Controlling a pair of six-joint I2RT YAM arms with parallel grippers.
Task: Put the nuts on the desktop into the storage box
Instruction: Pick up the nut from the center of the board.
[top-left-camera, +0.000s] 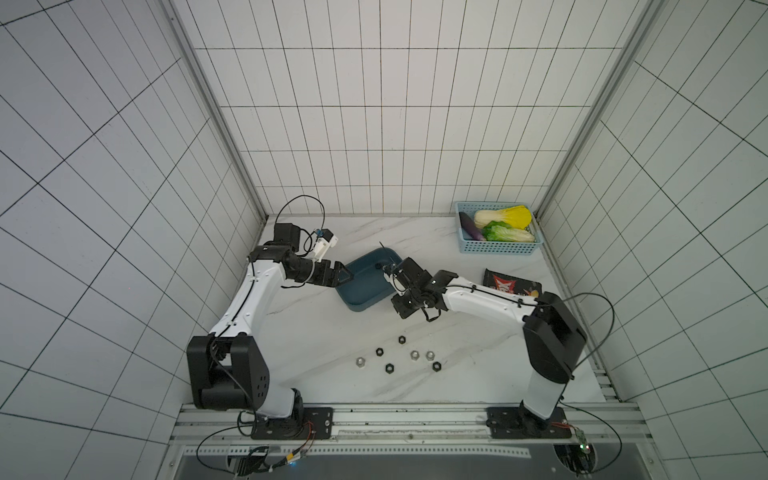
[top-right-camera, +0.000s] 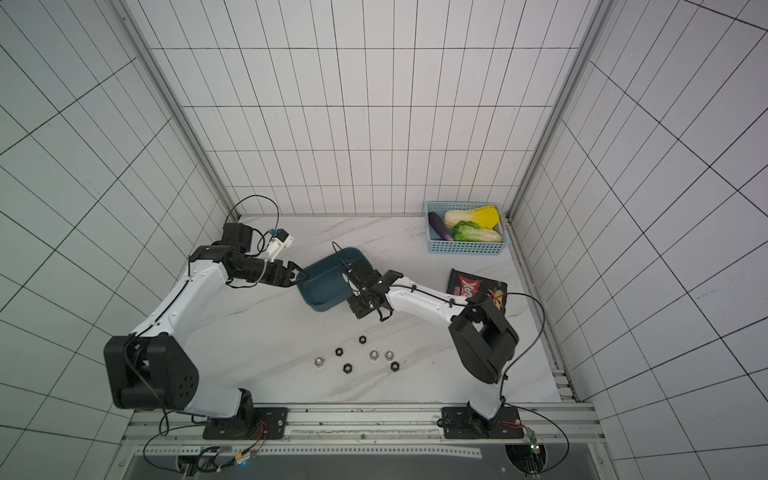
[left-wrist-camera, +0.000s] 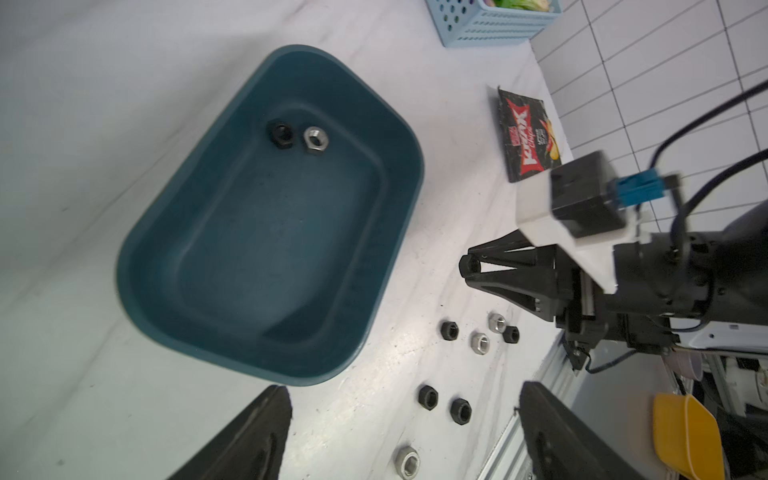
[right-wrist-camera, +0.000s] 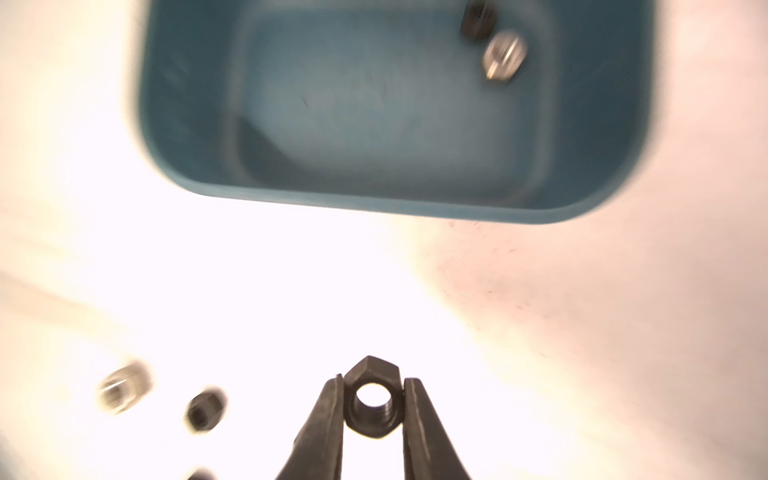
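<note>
The dark teal storage box (top-left-camera: 365, 291) (top-right-camera: 322, 293) stands mid-desktop with a black nut (left-wrist-camera: 280, 133) and a silver nut (left-wrist-camera: 315, 139) inside. My right gripper (right-wrist-camera: 372, 384) is shut on a black nut (right-wrist-camera: 372, 401), which is held off the white desktop (top-left-camera: 332, 332) just short of the box's near wall (right-wrist-camera: 374, 203). In both top views the right gripper (top-left-camera: 387, 272) (top-right-camera: 348, 277) appears at the box's right edge. My left gripper (top-left-camera: 344, 275) (left-wrist-camera: 403, 388) hovers open and empty at the box's left edge. Several black and silver nuts (top-left-camera: 401, 339) (left-wrist-camera: 428, 397) lie loose in front of the box.
A light blue lattice basket (top-left-camera: 496, 247) with vegetables stands in the back right corner. A dark chip bag (top-left-camera: 511, 284) lies right of the box, beside the right arm. A metal rail (top-left-camera: 374, 415) runs along the desktop's front edge.
</note>
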